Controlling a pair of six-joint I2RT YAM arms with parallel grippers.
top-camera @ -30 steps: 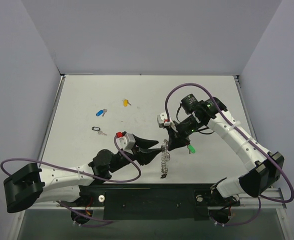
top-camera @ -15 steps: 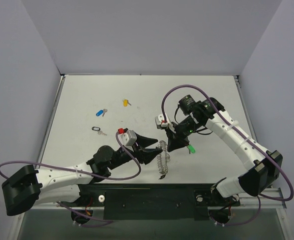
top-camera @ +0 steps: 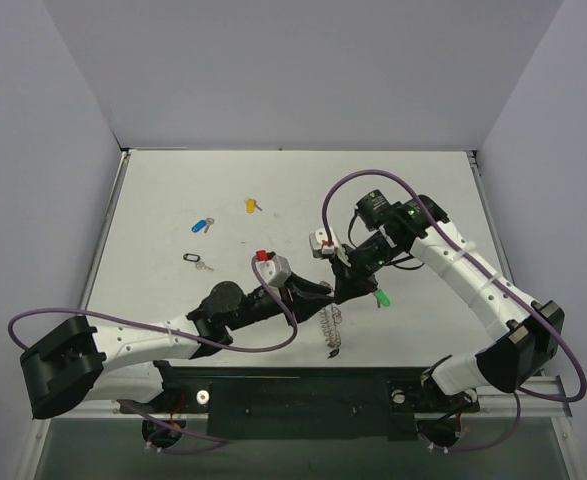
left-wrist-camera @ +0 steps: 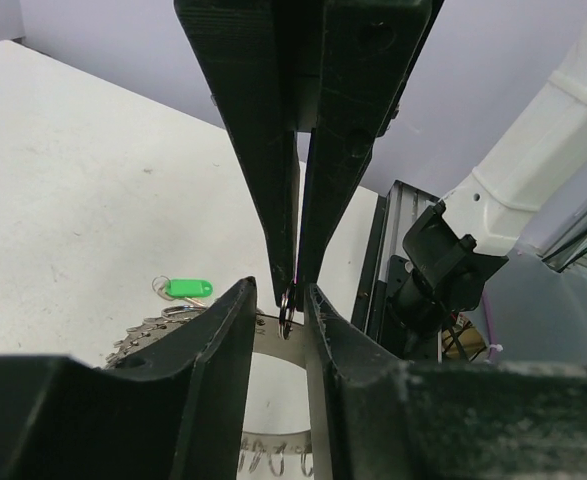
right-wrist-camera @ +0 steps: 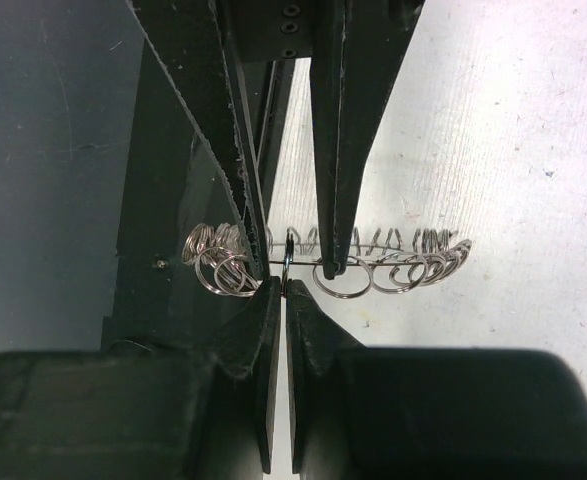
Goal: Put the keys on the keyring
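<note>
The keyring (top-camera: 330, 328), a flat silvery hoop edged with small wire loops, hangs in the air above the table between the two grippers. My right gripper (right-wrist-camera: 284, 286) is shut on one small loop (right-wrist-camera: 288, 255) of the keyring (right-wrist-camera: 393, 262). My left gripper (left-wrist-camera: 279, 297) is open, its fingers either side of that loop (left-wrist-camera: 286, 305) and of the right fingertips, over the hoop's band (left-wrist-camera: 269, 328). The green-headed key (top-camera: 381, 298) lies just right of the right gripper (top-camera: 345, 288); it also shows in the left wrist view as the green key (left-wrist-camera: 186, 288). The left gripper (top-camera: 318, 292) meets the right from the left.
A blue-headed key (top-camera: 203, 225), a yellow-headed key (top-camera: 252, 205) and a black-headed key (top-camera: 195, 260) lie apart on the white table's left half. A black rail (top-camera: 293, 385) runs along the near edge. Purple cables loop over both arms.
The left arm has reached right, up to the right gripper, and its jaws have narrowed. The keyring shifted slightly. The right gripper stayed shut, almost still.
</note>
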